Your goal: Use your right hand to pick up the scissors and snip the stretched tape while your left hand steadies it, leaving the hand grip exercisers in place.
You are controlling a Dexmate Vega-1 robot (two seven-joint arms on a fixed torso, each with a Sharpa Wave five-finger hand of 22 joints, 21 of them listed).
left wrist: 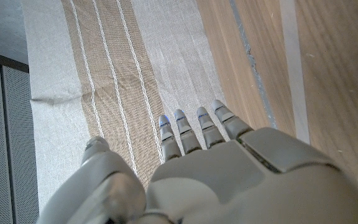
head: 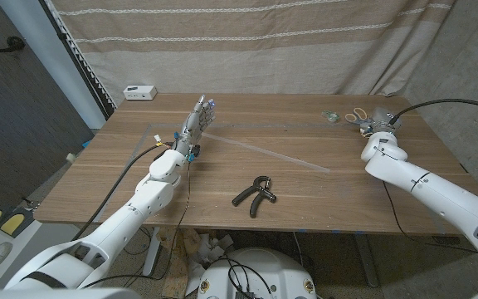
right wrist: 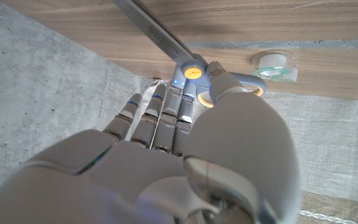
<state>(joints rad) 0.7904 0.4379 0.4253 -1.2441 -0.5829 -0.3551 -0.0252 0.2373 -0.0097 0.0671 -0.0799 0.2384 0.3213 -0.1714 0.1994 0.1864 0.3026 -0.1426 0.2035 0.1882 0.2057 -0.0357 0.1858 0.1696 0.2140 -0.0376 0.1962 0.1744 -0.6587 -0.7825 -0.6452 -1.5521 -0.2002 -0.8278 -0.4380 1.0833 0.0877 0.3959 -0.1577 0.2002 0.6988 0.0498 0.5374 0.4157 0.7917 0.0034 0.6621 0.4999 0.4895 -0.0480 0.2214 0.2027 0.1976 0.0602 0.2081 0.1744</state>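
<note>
The hand grip exerciser [head: 255,194] lies nearest the front edge of the wooden surface [head: 305,208], a black sprung pair of handles, apart from both arms.

The right hand [head: 378,126] is at the far right of the surface, over the scissors [head: 357,116]. In the right wrist view the right hand [right wrist: 185,118] has its fingers [right wrist: 160,115] side by side and reaching down at the scissors [right wrist: 188,62], whose yellow pivot and yellow-rimmed grey handle loops show just past the fingertips, the thumb lying against one loop. The steel blade runs off along the wood; some marking shows on it, too blurred to read. Whether the hand actually grips the scissors I cannot tell. Just beside the handles sits a roll of clear tape [right wrist: 274,65], seen in the head view as a small ring [head: 332,116] left of the scissors.

The left hand [head: 197,120] stands at the far left-centre of the surface, fingers straight and together, at the end of the stretched tape [head: 264,152], which runs as a pale strip diagonally towards the middle right. In the left wrist view the left hand [left wrist: 197,162] shows its fingers [left wrist: 182,127] extended, close together, holding nothing visible.

A small white box [head: 140,91] sits at the far left corner; its label cannot be read. A striped curtain [head: 264,41] hangs behind.
</note>
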